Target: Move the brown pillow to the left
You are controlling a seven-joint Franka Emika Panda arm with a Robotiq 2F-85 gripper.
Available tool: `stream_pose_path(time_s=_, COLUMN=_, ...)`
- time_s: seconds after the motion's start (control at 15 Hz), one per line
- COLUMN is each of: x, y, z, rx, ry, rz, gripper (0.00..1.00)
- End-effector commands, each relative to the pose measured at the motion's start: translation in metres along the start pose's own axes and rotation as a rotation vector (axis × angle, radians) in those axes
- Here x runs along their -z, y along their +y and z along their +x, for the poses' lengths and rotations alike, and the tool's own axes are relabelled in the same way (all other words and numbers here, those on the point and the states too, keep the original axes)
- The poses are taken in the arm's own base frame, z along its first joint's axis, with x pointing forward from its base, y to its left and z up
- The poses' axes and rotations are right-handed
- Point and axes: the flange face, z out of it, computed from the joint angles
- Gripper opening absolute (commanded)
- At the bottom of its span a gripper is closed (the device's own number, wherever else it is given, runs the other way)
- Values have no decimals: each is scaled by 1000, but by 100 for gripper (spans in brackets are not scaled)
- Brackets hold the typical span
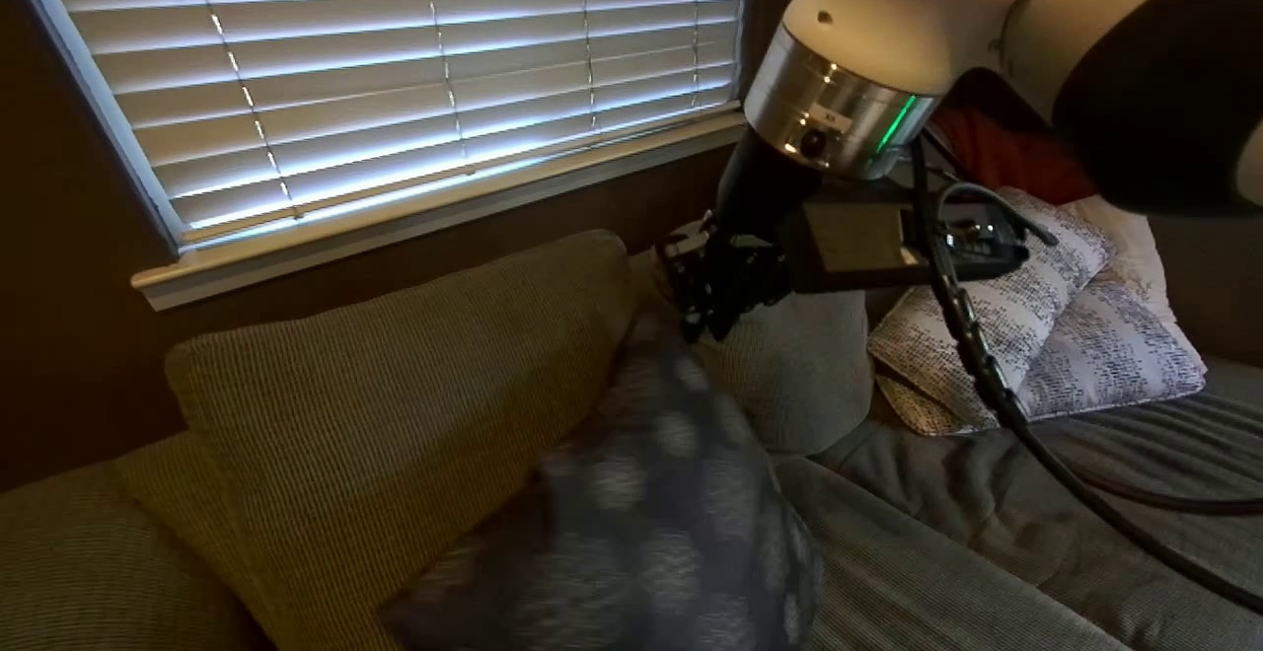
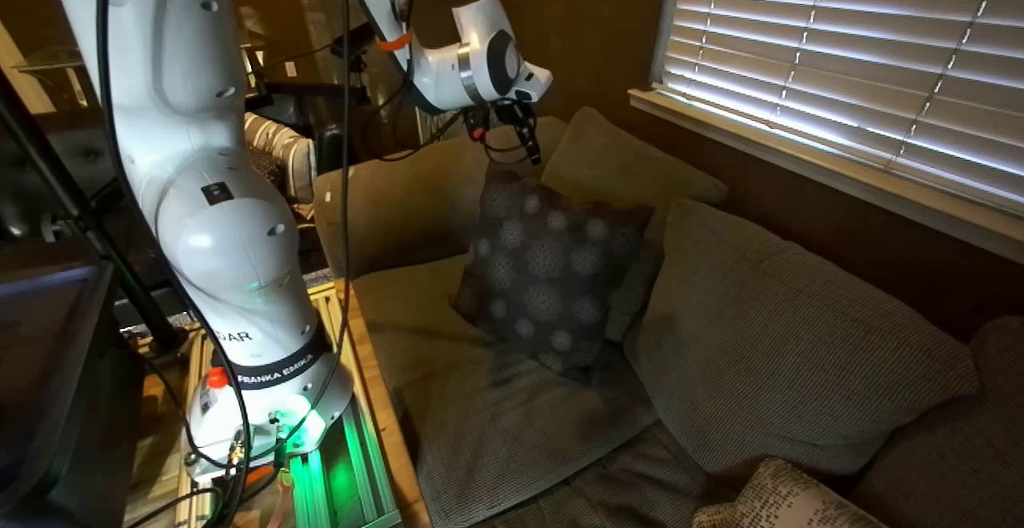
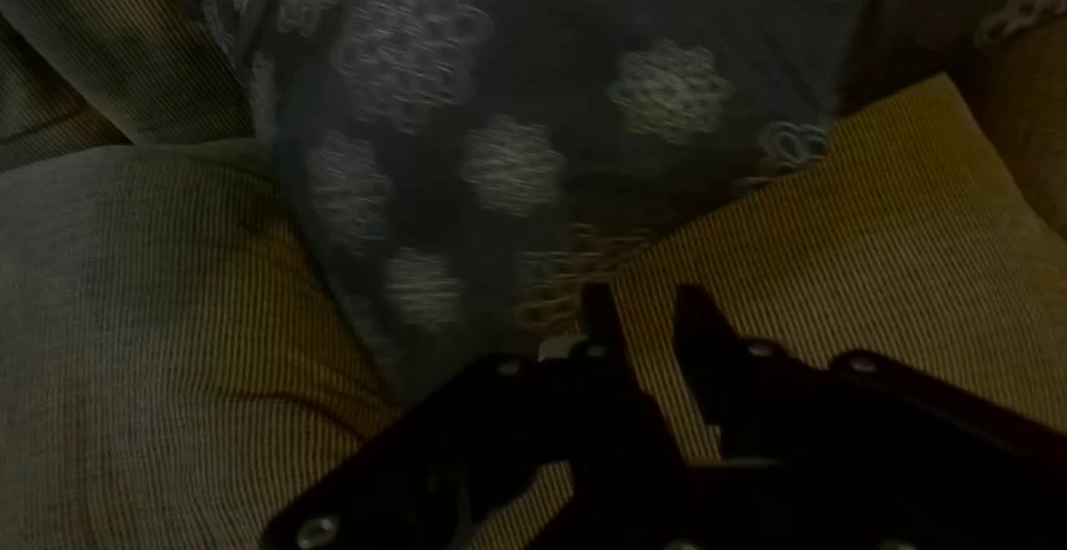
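- My gripper (image 3: pixel 643 298): fingers parted, narrow gap showing.
- Pillow (image 2: pixel 552 272): below my gripper, top corner near the fingertips; contact unclear.
- Cushion (image 3: pixel 875 267): beyond my finger gap, wrist view.

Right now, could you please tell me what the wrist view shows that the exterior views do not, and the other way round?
Only the wrist view clearly shows the gap between the black fingers, with a tan cushion visible through it.

Only the exterior views show the window blinds, the robot's arm and a light speckled pillow.

All three share the brown pillow with pale flower spots, couch cushions and the gripper.
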Motion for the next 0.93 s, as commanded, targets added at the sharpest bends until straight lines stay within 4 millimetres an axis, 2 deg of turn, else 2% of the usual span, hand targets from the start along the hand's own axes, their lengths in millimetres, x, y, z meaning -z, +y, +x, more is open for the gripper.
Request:
stream_pose_path(time_s=0.0, x=6, y=-12, z=26, rx=-29, ry=59, rz=54, gripper=56)
stream_pose_path(time_s=0.2, x=17, y=-7, z=44, rx=-54, ry=81, rz=62, gripper=78)
stream_pose_path(time_s=0.4, x=27, y=15, z=54, rx=-79, ry=84, rz=21, gripper=98)
stream_pose_path(time_s=0.6, x=36, y=49, z=59, rx=-122, ry=58, rz=-60, gripper=100)
stream_pose_path(time_s=0.87, x=54, y=106, z=75, rx=-210, ry=-40, rz=-203, gripper=100)
